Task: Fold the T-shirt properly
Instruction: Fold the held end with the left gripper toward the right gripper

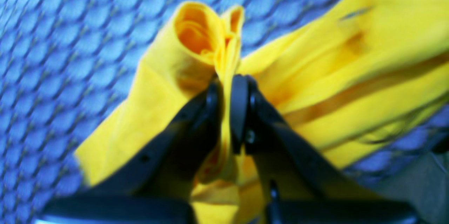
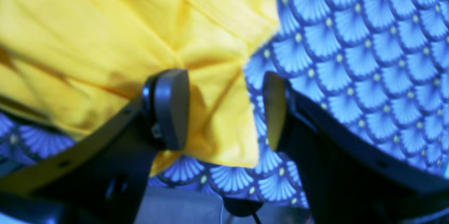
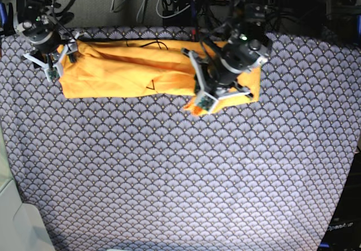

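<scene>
One T-shirt, one patterned cloth under it, two grippers, that was the whole count. Going left to right in the base view: the right gripper sat at the shirt's left end, near the far-left corner of the cloth. Its wrist view showed the right gripper w/ jaws standing wide apart, straddling a corner of the T-shirt, fabric between the pads but not pinched, so it held nothing. The shirt itself lay as a long, narrow band across the far part of the cloth, already doubled lengthwise by the look of it, w/ a small dark mark near mid-band. Further right, the left gripper was over the band's right portion, at the near edge. Its wrist view showed the left gripper clamped tight on a bunched fold of T-shirt, layers curling up past the tips, scallop cloth behind. Judged step: a crosswise fold, w/ one end pinched and the other not yet secured. Next move prob. called for the left jaws to open and let go of their fold, w/ the right gripper staying at its corner. Risk: the left pinch had several layers, might spill unevenly on release.
</scene>
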### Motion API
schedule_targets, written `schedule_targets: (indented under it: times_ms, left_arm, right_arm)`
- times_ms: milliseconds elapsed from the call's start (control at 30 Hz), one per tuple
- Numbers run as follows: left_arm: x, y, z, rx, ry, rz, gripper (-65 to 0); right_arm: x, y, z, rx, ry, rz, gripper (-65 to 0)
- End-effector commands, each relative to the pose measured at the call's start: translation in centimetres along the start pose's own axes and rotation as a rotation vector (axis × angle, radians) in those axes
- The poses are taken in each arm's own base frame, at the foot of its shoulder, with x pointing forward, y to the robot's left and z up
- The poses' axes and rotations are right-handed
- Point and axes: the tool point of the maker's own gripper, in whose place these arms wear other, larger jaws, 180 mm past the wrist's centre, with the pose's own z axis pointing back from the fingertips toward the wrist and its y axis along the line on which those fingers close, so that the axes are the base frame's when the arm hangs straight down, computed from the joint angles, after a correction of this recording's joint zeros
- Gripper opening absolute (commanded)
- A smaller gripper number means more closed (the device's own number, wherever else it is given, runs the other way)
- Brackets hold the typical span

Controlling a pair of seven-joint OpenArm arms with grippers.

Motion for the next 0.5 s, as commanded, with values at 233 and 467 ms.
schedule_targets:
  times_ms: [233,467]
  left_arm:
    - [1.1,-2.1,0.1,-0.018,-0.044,0.012,-65.0]
    - [1.1,-2.4,-0.1,-0.032,-0.045,0.014,-65.0]
  right_arm:
    - [0.9,0.0,0.2,-0.016,-0.036,-0.004,-30.7]
    - [0.9,0.0,0.2,-0.016,-0.036,-0.004,-30.7]
